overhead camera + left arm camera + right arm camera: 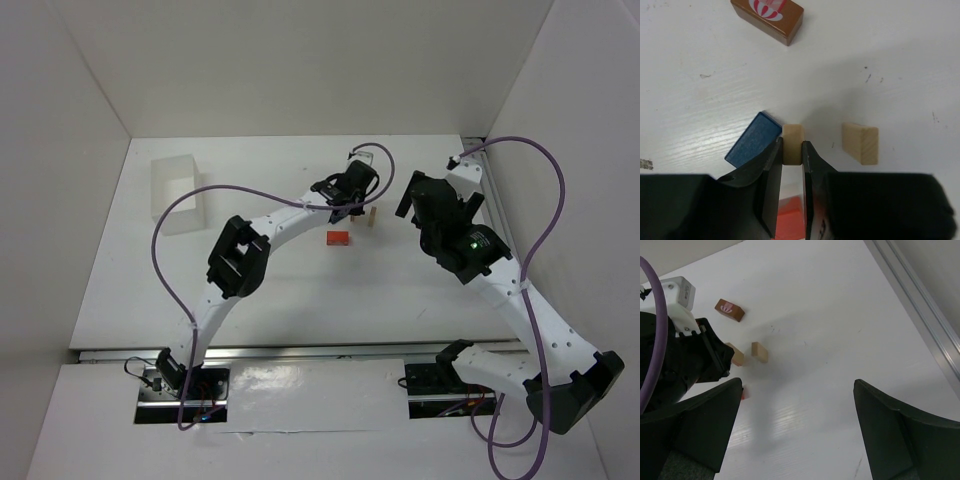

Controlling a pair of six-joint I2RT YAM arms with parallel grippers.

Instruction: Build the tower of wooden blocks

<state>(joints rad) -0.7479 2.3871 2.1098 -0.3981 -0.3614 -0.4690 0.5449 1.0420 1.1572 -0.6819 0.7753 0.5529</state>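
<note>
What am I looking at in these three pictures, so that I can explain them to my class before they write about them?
Two robot arms are bolted at the near edge of a table, and each ends in a two-finger gripper. One picture looks down from above. The other two come from cameras on the wrists. Small toy blocks lie on the table: a brown block with a red-and-white picture, a blue block, an orange-red block and a pale block. A translucent tub stands at the far left. The left gripper pinches a second pale block between its fingers. The right gripper is wide open and holds nothing.
</note>
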